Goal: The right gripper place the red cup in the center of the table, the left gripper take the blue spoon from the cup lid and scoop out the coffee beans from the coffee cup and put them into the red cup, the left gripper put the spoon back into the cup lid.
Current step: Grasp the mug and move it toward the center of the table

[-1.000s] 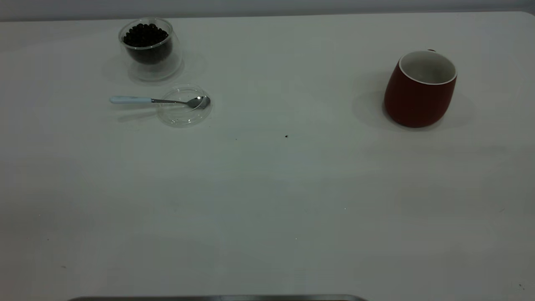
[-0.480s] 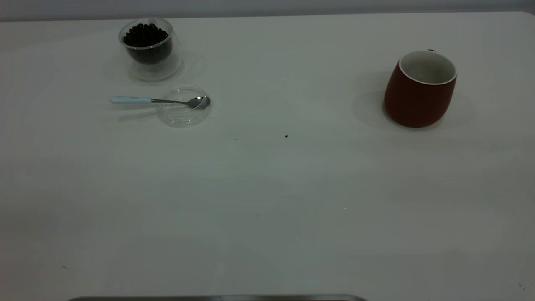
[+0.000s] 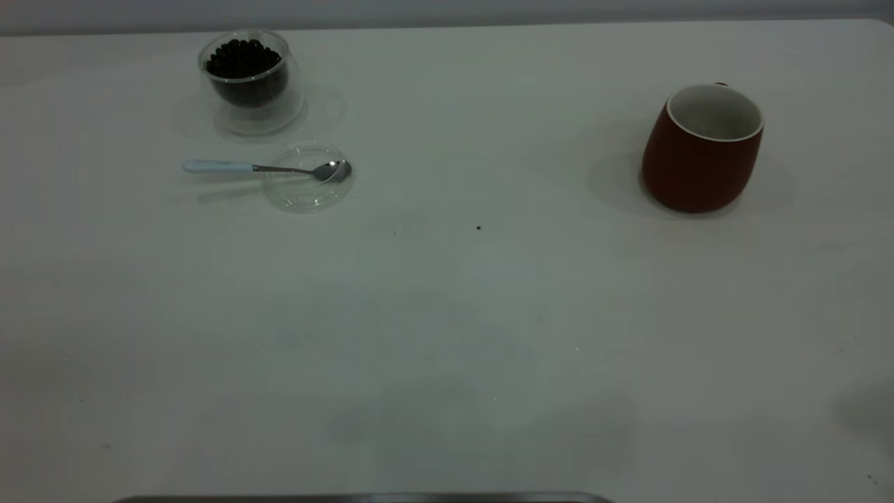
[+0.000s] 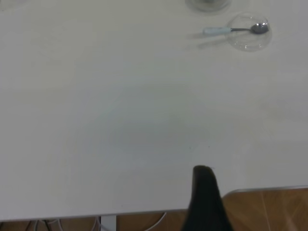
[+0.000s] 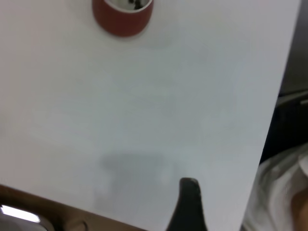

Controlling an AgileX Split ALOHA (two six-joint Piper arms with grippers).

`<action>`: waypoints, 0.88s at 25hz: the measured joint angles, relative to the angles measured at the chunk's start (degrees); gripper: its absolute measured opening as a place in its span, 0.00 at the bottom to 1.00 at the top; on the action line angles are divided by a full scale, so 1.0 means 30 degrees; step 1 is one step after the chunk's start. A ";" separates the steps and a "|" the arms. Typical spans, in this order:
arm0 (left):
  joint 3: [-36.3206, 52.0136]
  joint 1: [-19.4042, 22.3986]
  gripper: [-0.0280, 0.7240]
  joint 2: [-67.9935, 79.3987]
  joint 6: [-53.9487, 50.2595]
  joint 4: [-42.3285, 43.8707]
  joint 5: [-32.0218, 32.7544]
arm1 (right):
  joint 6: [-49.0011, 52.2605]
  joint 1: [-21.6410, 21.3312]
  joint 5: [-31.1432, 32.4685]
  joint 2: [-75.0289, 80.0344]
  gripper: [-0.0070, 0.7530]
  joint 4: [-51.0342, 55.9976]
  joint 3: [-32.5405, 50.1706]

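The red cup [image 3: 702, 154] stands upright at the far right of the white table [image 3: 447, 314], its white inside holding something dark; the right wrist view has the red cup [image 5: 122, 19] well away from my right gripper [image 5: 188, 204]. At far left stands the coffee cup [image 3: 251, 84], filled with coffee beans [image 3: 243, 59]. Just in front of it, the blue spoon [image 3: 230, 167] lies with its bowl in the clear cup lid [image 3: 307, 192] and its handle pointing left. My left gripper [image 4: 206, 199] hangs over the table's near edge, far from the spoon [image 4: 226, 30] and lid [image 4: 250, 41]. Neither gripper appears in the exterior view.
A tiny dark speck [image 3: 478, 227] lies near the table's middle. A grey metal edge [image 3: 363, 498] runs along the bottom of the exterior view. Wooden floor [image 4: 269, 207] shows past the table's near edge, and white cloth [image 5: 288, 192] lies beyond its right side.
The cups, spoon and lid have not moved. A faint shadow has appeared on the table at the near right corner, and soft shadows on the tabletop have shifted.
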 joint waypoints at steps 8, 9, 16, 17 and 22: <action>0.0000 0.0000 0.82 0.0000 0.0000 0.0000 0.0000 | -0.6884 0.0000 -0.4163 0.7773 0.94 0.0632 -0.1531; 0.0000 0.0000 0.82 0.0000 0.0000 0.0000 0.0000 | -0.8002 0.0000 -0.4935 0.8420 0.94 0.0883 -0.1552; 0.0000 0.0000 0.82 0.0000 0.0000 0.0000 0.0000 | -1.3261 0.0000 -0.8280 1.3626 0.94 0.3058 -0.1711; 0.0000 0.0000 0.82 0.0000 0.0000 0.0000 0.0000 | -1.3576 0.0000 -0.8653 1.4430 0.94 0.3255 -0.1830; 0.0000 0.0000 0.82 0.0000 0.0000 0.0000 0.0000 | -1.4089 0.0510 -0.9001 1.7864 0.93 0.3401 -0.3336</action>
